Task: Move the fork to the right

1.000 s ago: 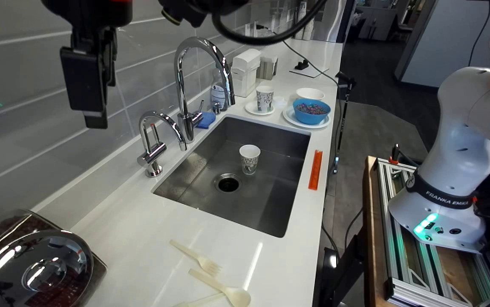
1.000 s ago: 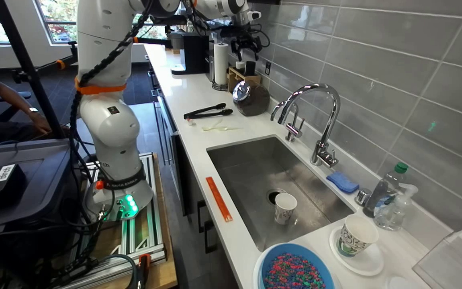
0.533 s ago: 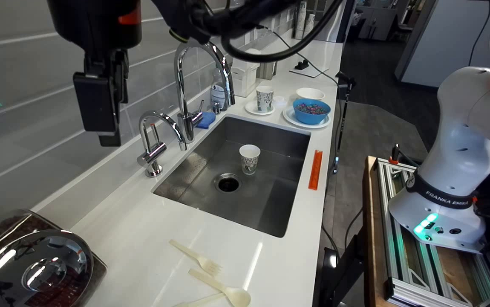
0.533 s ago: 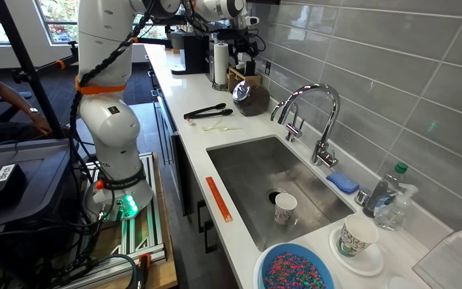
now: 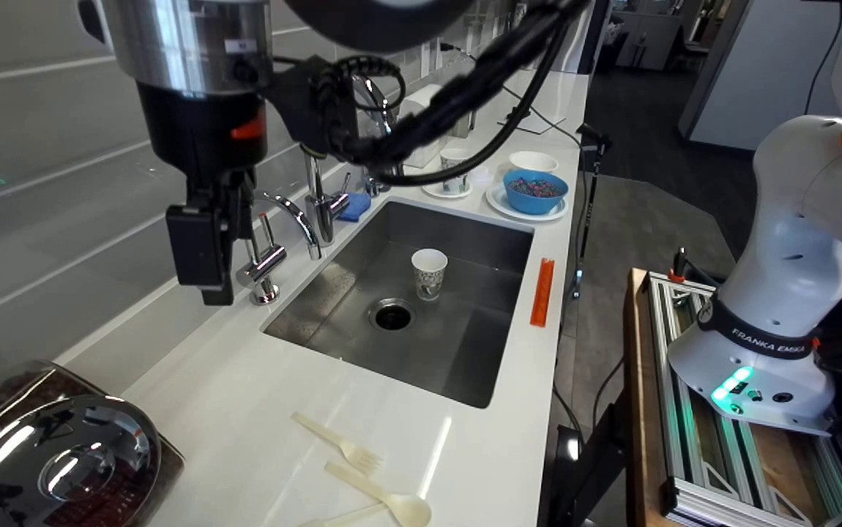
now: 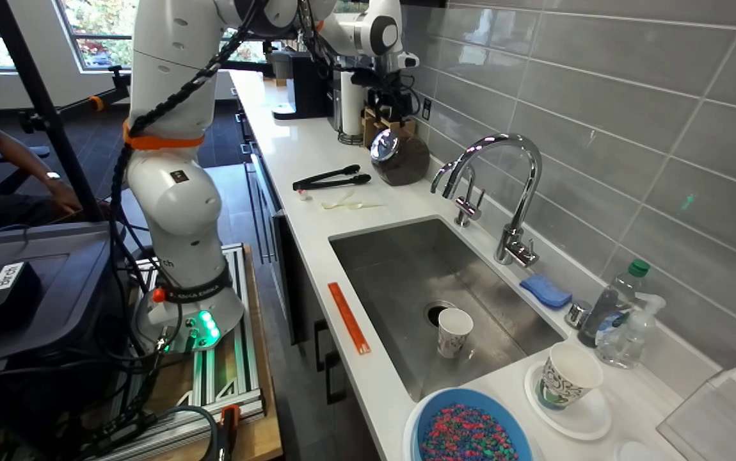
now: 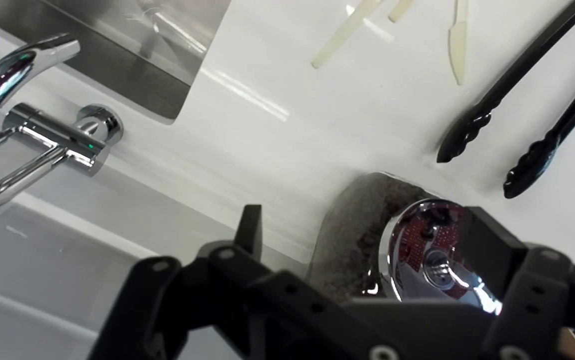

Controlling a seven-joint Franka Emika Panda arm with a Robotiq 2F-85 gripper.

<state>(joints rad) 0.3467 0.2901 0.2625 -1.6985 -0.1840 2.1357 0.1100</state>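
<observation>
1 fork (image 5: 340,441), well apart from spread claw (image 7: 365,220)

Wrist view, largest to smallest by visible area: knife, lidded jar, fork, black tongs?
1. Lidded jar
2. Black tongs
3. Knife and fork: too alike to rank, both cut off by the frame's top edge.

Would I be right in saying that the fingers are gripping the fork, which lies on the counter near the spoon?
Not quite: the fingers are not gripping the fork; the wrist view shows them open and apart from it. The fork does lie on the counter near the spoon.
</observation>
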